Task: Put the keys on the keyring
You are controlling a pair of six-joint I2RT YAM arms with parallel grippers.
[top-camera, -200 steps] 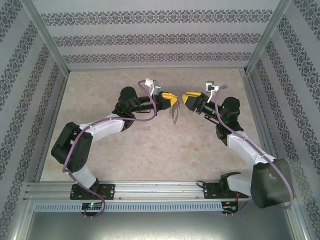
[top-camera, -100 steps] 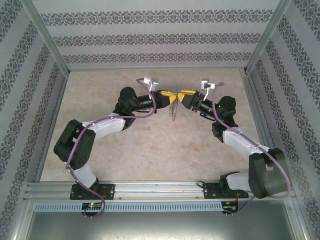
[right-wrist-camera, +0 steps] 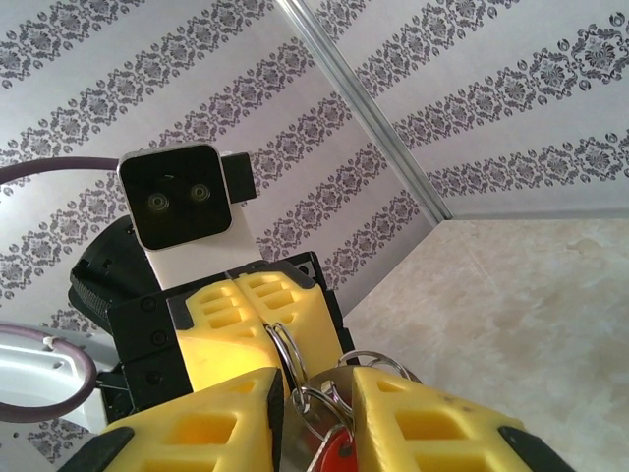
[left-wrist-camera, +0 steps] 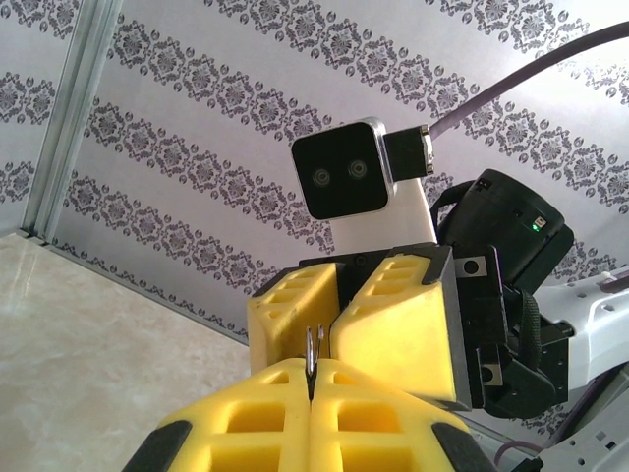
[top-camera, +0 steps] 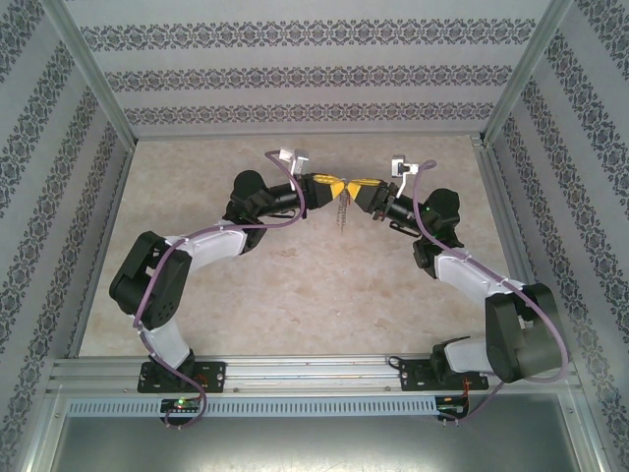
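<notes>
My left gripper [top-camera: 334,184] is raised above the table's far middle, shut on the top of the keyring [left-wrist-camera: 312,346], a thin silver loop. The keyring [top-camera: 341,211] hangs down from it with small silvery pieces. My right gripper [top-camera: 356,184] meets the left one tip to tip. In the right wrist view its yellow fingers [right-wrist-camera: 423,418] stand either side of the bunch on the keyring [right-wrist-camera: 286,350]. Between them are small silver rings and the keys [right-wrist-camera: 334,459], one with a red head. Both fingers touch the bunch.
Patterned walls enclose the beige table [top-camera: 295,285] on three sides, with metal posts at the corners [top-camera: 488,128]. Both arms arch inward from their bases at the near rail [top-camera: 295,372]. Each wrist camera faces the other arm's camera [left-wrist-camera: 342,175].
My right gripper has moved left until it meets the left gripper, and its jaws have narrowed around the keys. The left gripper has shifted slightly toward the far wall, still holding the keyring.
</notes>
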